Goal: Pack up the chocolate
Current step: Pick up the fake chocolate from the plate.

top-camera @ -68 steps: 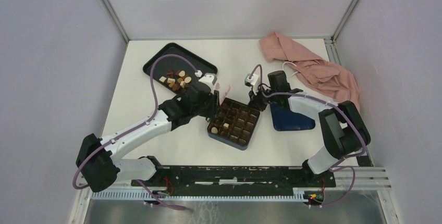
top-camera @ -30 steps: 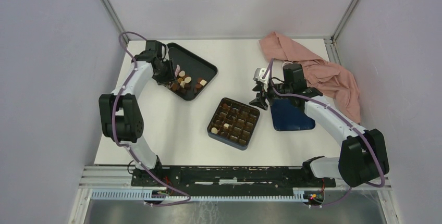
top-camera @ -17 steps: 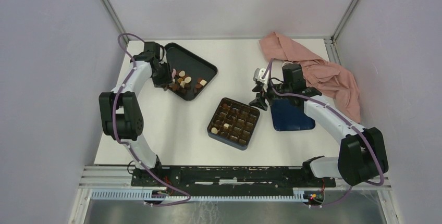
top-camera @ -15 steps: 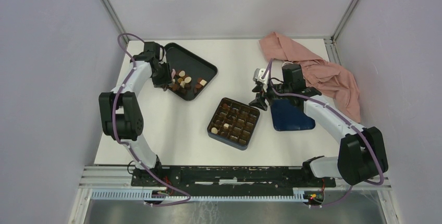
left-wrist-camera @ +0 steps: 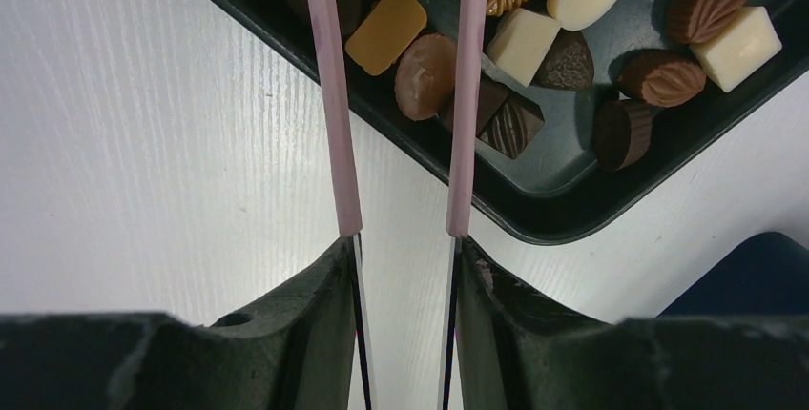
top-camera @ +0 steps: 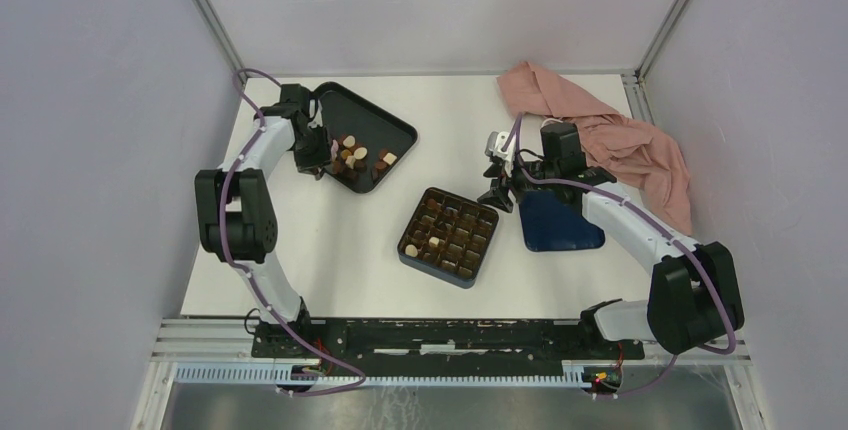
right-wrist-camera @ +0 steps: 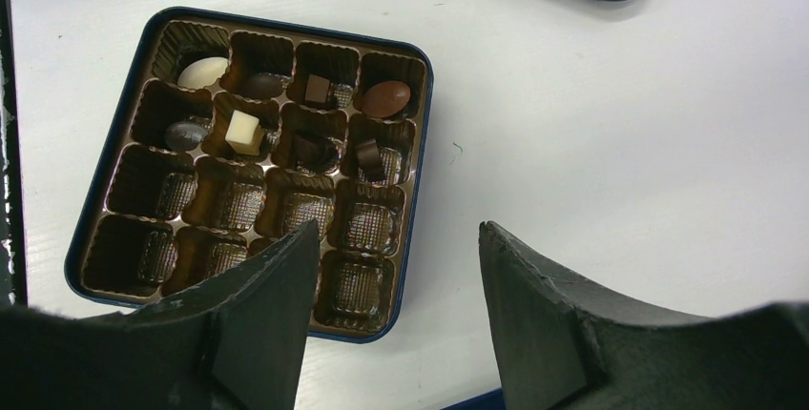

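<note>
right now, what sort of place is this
Probably a robot lab test cell: plain grey walls close in a white table, left arm and right arm are bolted to a rail, and a tray of chocolate sits near a box.

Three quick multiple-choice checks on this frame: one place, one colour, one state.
1. The left gripper hangs over: A the box; B the tray, near-left edge; C the blue lid.
2. The cloth is: A green; B yellow; C pink.
3. The right gripper is: A open, empty; B shut on a chocolate; C shut on the cloth.
Answers: 1 B, its fingers reach over the rim above the chocolates; 2 C, pink folds at far right; 3 A, fingers apart, nothing held.
</note>
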`<state>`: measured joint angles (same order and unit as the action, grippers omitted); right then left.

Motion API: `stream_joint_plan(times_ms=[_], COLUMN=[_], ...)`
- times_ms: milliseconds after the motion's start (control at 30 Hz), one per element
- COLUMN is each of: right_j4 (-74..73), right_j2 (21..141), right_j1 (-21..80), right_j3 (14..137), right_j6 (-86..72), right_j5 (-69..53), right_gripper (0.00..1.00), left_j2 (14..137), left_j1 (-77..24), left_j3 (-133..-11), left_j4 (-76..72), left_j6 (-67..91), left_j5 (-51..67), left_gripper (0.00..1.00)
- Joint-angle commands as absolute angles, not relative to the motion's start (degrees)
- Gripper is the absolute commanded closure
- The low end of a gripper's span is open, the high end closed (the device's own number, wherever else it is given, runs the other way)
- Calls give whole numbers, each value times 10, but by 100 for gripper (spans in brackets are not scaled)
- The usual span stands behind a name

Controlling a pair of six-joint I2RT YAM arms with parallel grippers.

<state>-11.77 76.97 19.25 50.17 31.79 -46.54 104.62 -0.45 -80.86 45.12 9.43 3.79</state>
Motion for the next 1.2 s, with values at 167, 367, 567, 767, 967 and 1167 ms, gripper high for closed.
stream_joint_plan(times_ms=[167, 367, 567, 767, 967, 1167], right_j4=[-113, -114, -114, -115, -116, -118], right_j2=[777, 778, 779, 778, 779, 781], right_j1=[191, 191, 190, 191, 190, 191], right_j3=[522, 522, 522, 523, 523, 524], right_j6=[325, 325, 325, 326, 327, 326], right_j5=[-482, -483, -483, -484, -485, -488], right_gripper=[32, 32, 33, 33, 32, 32], left_j2=[1013, 999, 989, 997, 984, 979], left_j1=[-4, -4, -4, -4, -3, -1], left_j3=[-797, -785, -793, -810, -814, -812], left_j4=[461, 461, 452, 451, 449, 455], left_j6=[67, 69, 76, 81, 90, 95], left_j5=[81, 97, 134, 133, 75, 66], left_gripper=[57, 59, 60, 60, 60, 59])
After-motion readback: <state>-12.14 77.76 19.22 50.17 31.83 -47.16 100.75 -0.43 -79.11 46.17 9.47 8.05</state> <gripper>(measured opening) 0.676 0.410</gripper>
